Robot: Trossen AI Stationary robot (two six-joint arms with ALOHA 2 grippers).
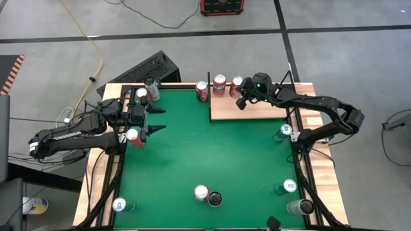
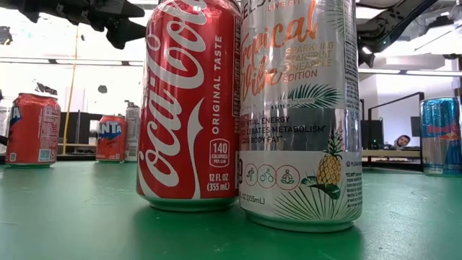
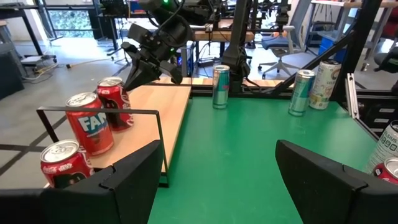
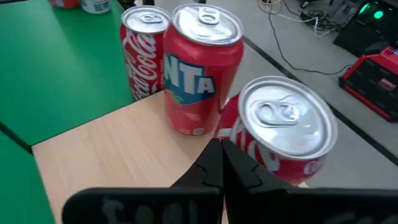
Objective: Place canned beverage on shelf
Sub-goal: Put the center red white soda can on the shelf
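Looking down, you have two red cans (image 1: 219, 85) already on the shelf (image 1: 250, 109), with the right gripper (image 1: 242, 101) pinched shut and empty beside them. Your left gripper (image 1: 156, 120) stands wide, empty, at the table's (image 1: 205, 154) left edge near more cans; several are left.

Robotics lab, concrete floor (image 1: 334, 58), trailing cables (image 1: 83, 38), office chairs (image 3: 283, 43), workbenches (image 3: 205, 31)

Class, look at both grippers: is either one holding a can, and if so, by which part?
Nothing is held. The right gripper is shut and empty, beside a red can on the shelf. The left gripper is open and empty over the green table.
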